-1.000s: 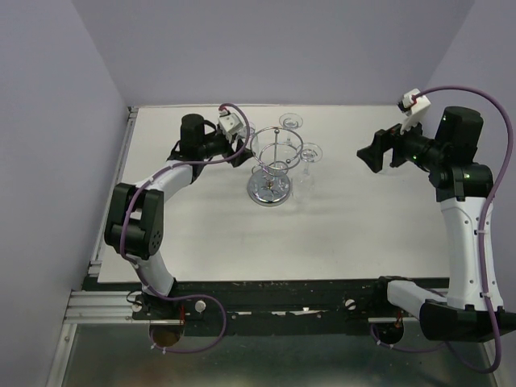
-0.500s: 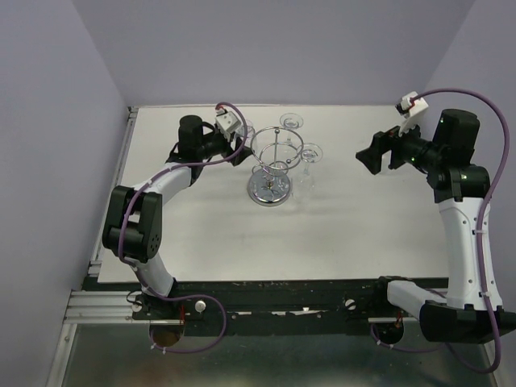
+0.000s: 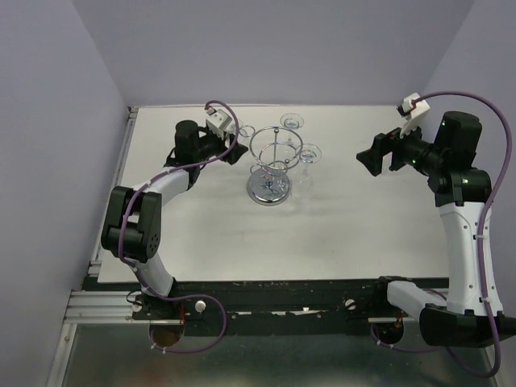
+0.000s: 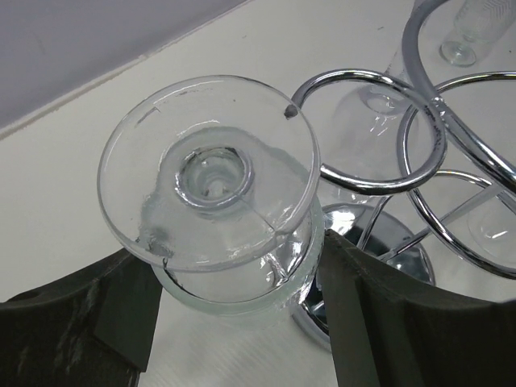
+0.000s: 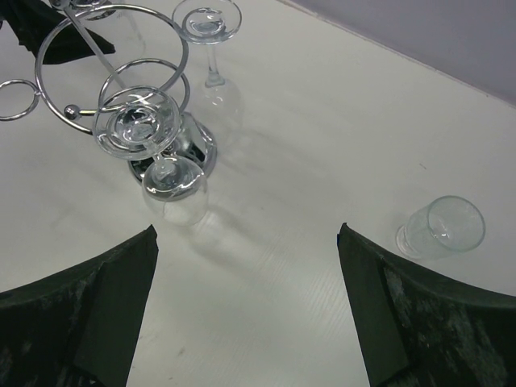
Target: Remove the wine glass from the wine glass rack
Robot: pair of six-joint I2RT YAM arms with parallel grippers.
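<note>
In the left wrist view, our left hand (image 4: 234, 274) is clenched around the bowl of the wine glass (image 4: 210, 173). The glass is upside down with its foot facing the camera, and a dark finger (image 4: 121, 310) presses each side of the bowl. The nearest empty loop (image 4: 371, 133) of the wine glass rack (image 4: 459, 105) sits at about 2 o'clock from the foot. It is just beside the glass but seems not to be around the stem. We judge the glass is almost free, so the grip should stay even and the bowl level. We should pull toward 9 o'clock until the foot is well clear of the chrome, and only then lower the glass. From the top external view, the left hand (image 3: 232, 147) is at about 10 o'clock from the rack's round base (image 3: 272, 189), above the table (image 3: 322, 234). The clear glass is hard to make out there. Our right hand (image 3: 375, 153) hangs at 3 o'clock, well apart from the rack. In the right wrist view that hand is spread wide and holds nothing. The rack is at 11 o'clock with two other glasses (image 5: 137, 121) hanging on it, and a small glass (image 5: 443, 226) lies at 3 o'clock.
</note>
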